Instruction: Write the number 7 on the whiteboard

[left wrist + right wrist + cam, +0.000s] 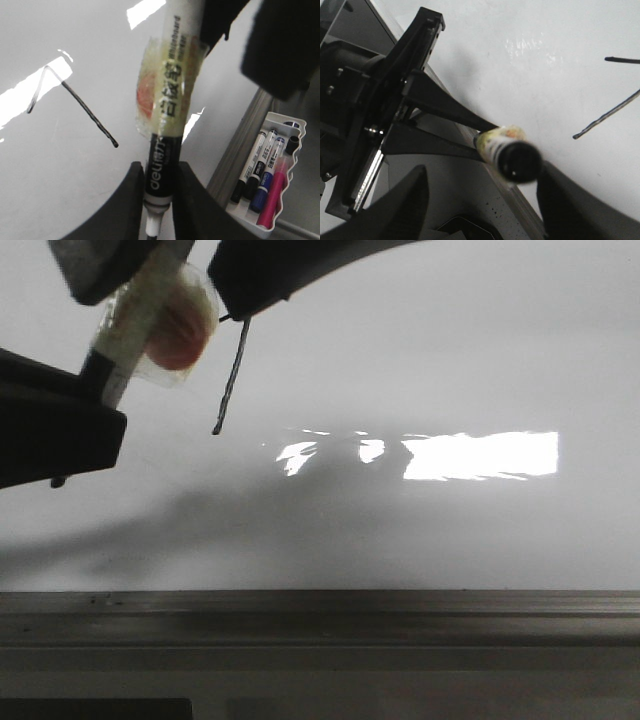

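You are looking at a number 7 [75,102] that appears complete, sitting toward the far left of the whiteboard [420,370], well back from its near edge rail. Your left gripper [159,200] is pinching the marker [167,125]; your right gripper [485,200] is hanging spread around the marker's end. Probably only withdrawing is remaining.

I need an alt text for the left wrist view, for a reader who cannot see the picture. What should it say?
The left hand grips a black-and-white whiteboard marker wrapped in yellowish tape over a glossy white whiteboard, where a thin black hand-drawn number 7 is written. Beside the board's grey edge rail, a white tray holds several more markers, blue, black and pink.
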Action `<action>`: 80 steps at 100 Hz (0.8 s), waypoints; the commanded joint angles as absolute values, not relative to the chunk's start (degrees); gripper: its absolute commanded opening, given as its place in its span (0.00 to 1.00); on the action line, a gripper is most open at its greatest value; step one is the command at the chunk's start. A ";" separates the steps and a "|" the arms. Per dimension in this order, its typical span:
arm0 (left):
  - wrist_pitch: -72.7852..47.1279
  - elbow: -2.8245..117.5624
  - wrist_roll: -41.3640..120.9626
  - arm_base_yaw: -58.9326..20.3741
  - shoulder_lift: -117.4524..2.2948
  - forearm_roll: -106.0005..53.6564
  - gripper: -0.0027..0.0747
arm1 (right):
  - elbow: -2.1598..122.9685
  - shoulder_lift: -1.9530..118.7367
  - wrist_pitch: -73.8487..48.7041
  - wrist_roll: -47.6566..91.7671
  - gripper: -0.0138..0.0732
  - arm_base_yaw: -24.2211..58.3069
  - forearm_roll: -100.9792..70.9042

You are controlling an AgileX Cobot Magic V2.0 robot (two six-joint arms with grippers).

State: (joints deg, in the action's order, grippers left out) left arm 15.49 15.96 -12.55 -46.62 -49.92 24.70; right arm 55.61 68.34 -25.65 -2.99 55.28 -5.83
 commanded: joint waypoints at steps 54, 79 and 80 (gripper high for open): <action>9.08 19.77 -13.34 -42.49 -52.12 -19.08 0.01 | 57.63 67.32 -22.68 -2.34 0.62 54.46 -4.88; 11.21 19.77 -13.34 -42.41 -54.05 -20.63 0.01 | 57.63 67.32 -22.68 -2.34 0.62 54.46 -4.88; 11.21 19.77 -13.34 -42.41 -54.05 -20.63 0.01 | 57.63 67.32 -22.68 -2.34 0.62 54.46 -4.88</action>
